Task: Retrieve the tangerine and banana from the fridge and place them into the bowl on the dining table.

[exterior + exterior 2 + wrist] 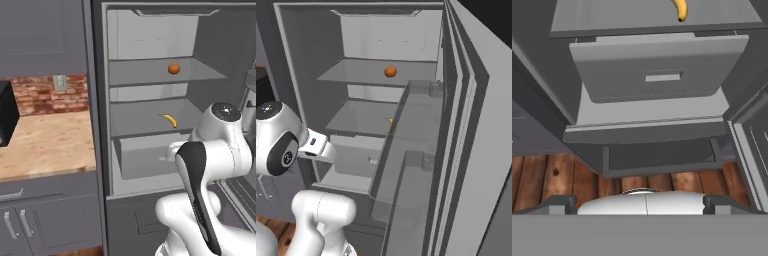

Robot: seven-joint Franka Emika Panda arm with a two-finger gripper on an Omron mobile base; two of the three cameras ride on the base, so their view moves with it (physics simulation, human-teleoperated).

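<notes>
Kitchen scene, rendered: a tall dark grey fridge [100, 125] stands with its door [466, 150] swung wide open to the right, beside a light wooden counter [45, 145] with grey drawers below and a red brick wall [50, 95] behind. Inside the fridge are two pale grey shelves and one drawer [145, 157] beneath them. One tangerine [173, 68], small, round and orange, sits on the upper shelf toward the right; from the right base view it lies near the middle of that shelf [390, 71]. One banana [169, 120], slim, curved and yellow, lies on the lower shelf, just above the drawer. The white arm [215, 150] rises in front of the fridge, its hand held low before the drawer. Seen from the hand camera, the banana's tip [681, 10] appears at the very top edge, on the shelf above the drawer front [657, 67], well apart from the gripper [640, 202], whose two dark fingertips [557, 204] sit far apart at the bottom corners, so the fingers are spread wide and hold nothing. Below the fridge a wooden plank floor [542, 180] shows. A dark appliance [7, 115] stands at the left end of the counter. No brand, label or readable writing can be made out on anything
</notes>
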